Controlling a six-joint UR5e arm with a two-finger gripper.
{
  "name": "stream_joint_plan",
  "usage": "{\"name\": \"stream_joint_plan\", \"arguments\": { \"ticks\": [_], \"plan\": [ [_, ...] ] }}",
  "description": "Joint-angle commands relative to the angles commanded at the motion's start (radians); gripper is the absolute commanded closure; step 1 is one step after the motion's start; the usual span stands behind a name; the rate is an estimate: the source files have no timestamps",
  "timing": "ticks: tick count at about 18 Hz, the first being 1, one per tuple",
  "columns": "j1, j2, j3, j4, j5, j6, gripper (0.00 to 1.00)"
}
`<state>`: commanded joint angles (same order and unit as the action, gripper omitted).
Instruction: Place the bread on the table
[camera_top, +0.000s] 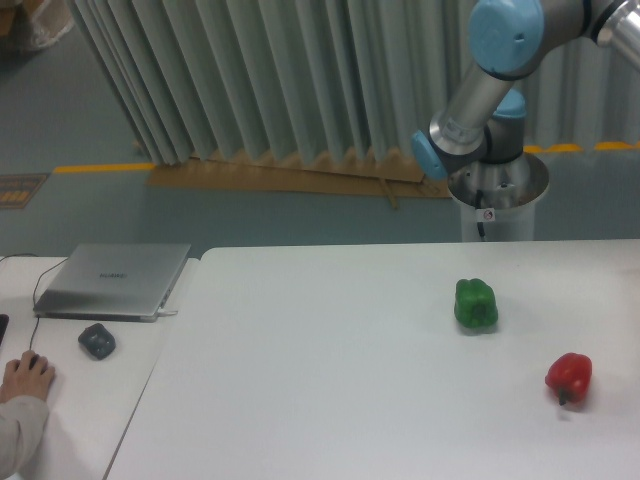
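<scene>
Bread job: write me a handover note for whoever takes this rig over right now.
Gripper: out of frame; only the arm's upper joints show at top right, so its state is unknown.
Bread: not visible anywhere in this view.
Table: holds a green pepper and a red pepper, apart from each other.
Done: nothing confirmed.
Left: find the bread, possibly in the unseen gripper, and set it on the table.

The arm (500, 70) is cut off by the top and right edges, so its gripper is not seen. The bread is not seen anywhere. The table (330, 400) is cropped at the bottom and right edges. A person's hand (25, 378) is cut by the left edge.
</scene>
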<state>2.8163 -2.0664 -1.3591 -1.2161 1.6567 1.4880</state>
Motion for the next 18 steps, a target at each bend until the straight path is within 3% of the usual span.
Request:
{"name": "stream_joint_plan", "arguments": {
  "ticks": [3, 6, 10, 13, 16, 18],
  "plan": [
    [-0.003, 0.038, -0.009, -0.06, -0.026, -0.003, 0.68],
    [-0.026, 0.097, -0.023, -0.167, -0.061, -0.032, 0.68],
    [-0.092, 0.126, -0.023, -0.23, -0.104, -0.174, 0.68],
    [-0.164, 0.135, -0.022, -0.227, -0.121, -0.258, 0.68],
    [-0.241, 0.126, -0.023, -0.146, -0.172, -0.366, 0.68],
    [-0.268, 0.114, -0.025, -0.138, -0.173, -0.423, 0.68]
  ]
}}
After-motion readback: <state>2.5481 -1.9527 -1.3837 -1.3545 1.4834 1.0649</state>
